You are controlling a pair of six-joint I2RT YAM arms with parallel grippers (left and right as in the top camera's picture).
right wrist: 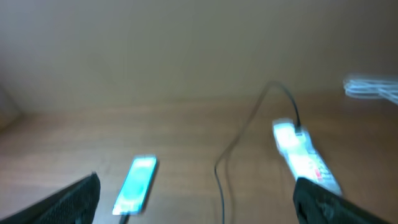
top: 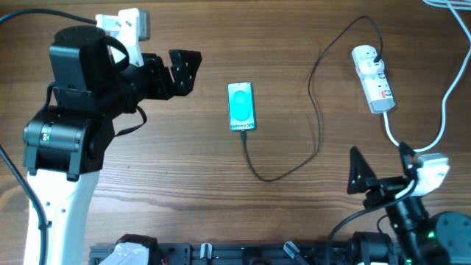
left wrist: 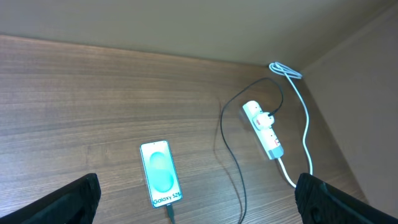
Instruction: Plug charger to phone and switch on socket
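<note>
Wiring looks finished: the charger (top: 318, 110) has its plug in the far end of the socket (top: 373, 79). Its cable loops loosely across the table (top: 184, 169) and its tip meets the near end of the phone (top: 241, 107). The phone lies flat mid-table with its screen glowing cyan. That slack loop probably keeps the cable from tugging the phone askew. The left gripper (top: 182, 72) hangs beside the phone, well apart from it, fingers spread and empty. The right gripper (top: 380, 168) is also spread and empty, raised well above the table's right half just beside the socket's white cord (top: 441, 110). It seems best placed to press the switch, whose position is too small to read.
</note>
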